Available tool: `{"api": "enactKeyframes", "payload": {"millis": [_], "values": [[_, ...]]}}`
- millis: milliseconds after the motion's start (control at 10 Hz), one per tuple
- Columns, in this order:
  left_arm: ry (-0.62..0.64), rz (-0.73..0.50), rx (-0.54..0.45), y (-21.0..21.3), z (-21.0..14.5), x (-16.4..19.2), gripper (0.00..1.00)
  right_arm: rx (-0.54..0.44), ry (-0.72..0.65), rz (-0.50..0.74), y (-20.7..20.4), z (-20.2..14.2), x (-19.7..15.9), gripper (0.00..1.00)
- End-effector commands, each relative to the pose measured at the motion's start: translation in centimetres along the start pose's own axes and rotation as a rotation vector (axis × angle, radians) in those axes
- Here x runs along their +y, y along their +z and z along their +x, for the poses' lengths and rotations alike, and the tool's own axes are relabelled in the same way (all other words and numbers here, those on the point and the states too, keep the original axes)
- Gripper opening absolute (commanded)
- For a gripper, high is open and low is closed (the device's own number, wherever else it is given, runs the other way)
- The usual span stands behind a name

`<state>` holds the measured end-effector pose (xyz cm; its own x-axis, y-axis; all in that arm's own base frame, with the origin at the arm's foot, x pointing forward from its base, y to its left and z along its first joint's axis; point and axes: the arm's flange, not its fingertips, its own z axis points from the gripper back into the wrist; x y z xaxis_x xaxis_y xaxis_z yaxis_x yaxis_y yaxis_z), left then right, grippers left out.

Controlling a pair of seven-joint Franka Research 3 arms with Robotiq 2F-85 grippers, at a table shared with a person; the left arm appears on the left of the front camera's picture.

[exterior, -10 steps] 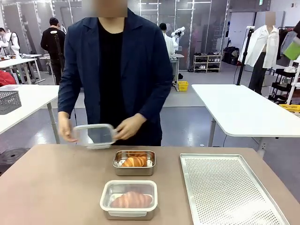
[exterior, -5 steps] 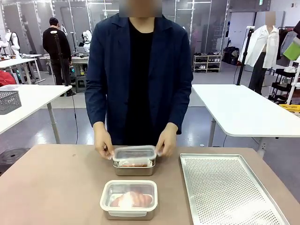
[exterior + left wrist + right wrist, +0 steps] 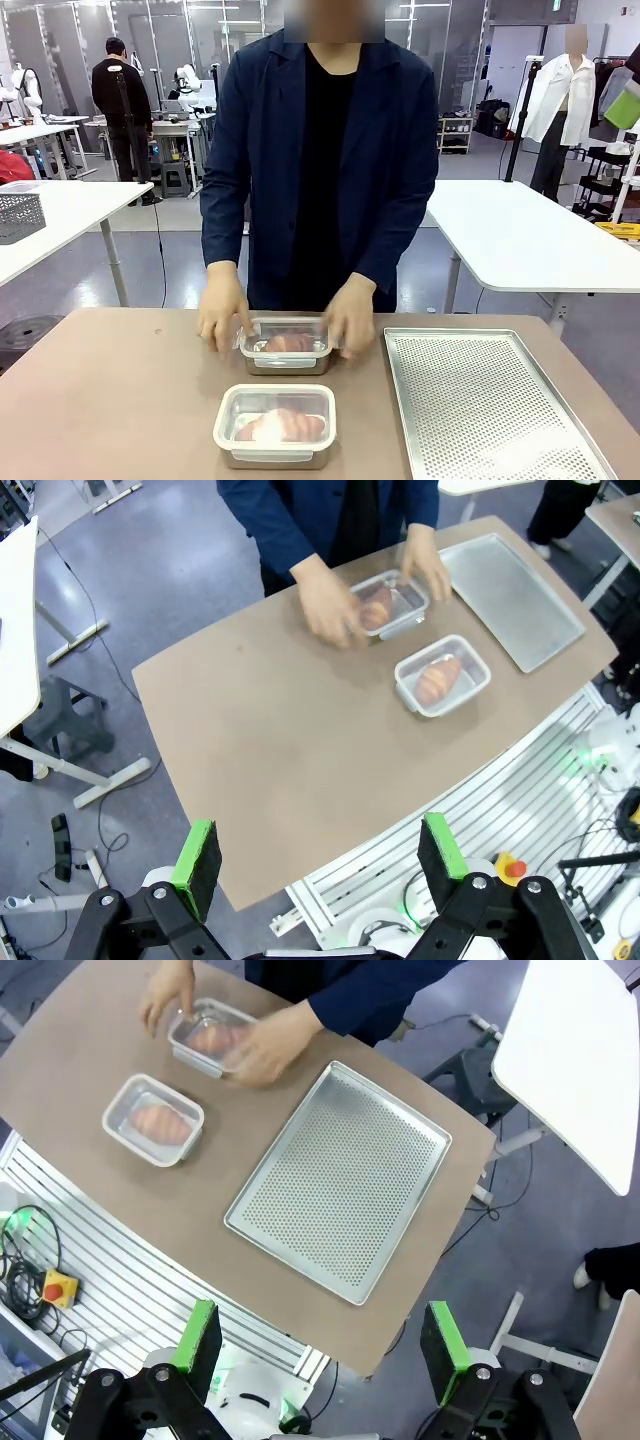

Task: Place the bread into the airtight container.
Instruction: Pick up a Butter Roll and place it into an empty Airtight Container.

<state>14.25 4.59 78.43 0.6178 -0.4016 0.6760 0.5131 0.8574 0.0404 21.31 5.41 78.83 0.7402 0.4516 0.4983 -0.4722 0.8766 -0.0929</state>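
While both hands point(image 3: 224, 316) press a clear lid onto the far rectangular steel container point(image 3: 287, 346) to seal its croissant point(image 3: 288, 342), both grippers point(image 3: 320, 852) point(image 3: 322, 1332) hover high above, jaws apart, empty.

The person point(image 3: 318, 170) wears a navy jacket over a black top.

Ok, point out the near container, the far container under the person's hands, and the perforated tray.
near container point(image 3: 275, 428), front view, lid centre
far container point(image 3: 287, 345), front view, lid
perforated tray point(image 3: 480, 400), front view, bare middle
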Motion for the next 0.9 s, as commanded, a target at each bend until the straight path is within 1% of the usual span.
{"api": "enactKeyframes", "payload": {"millis": [0, 800], "values": [[-0.019, -0.008, 0.004, 0.39, 0.0, -0.19, 1.0, -0.008, 0.011, -0.009, -0.02, 0.11, -0.2, 1.0], [-0.019, -0.008, 0.004, 0.39, 0.0, -0.19, 1.0, -0.008, 0.011, -0.009, -0.02, 0.11, -0.2, 1.0]]}}
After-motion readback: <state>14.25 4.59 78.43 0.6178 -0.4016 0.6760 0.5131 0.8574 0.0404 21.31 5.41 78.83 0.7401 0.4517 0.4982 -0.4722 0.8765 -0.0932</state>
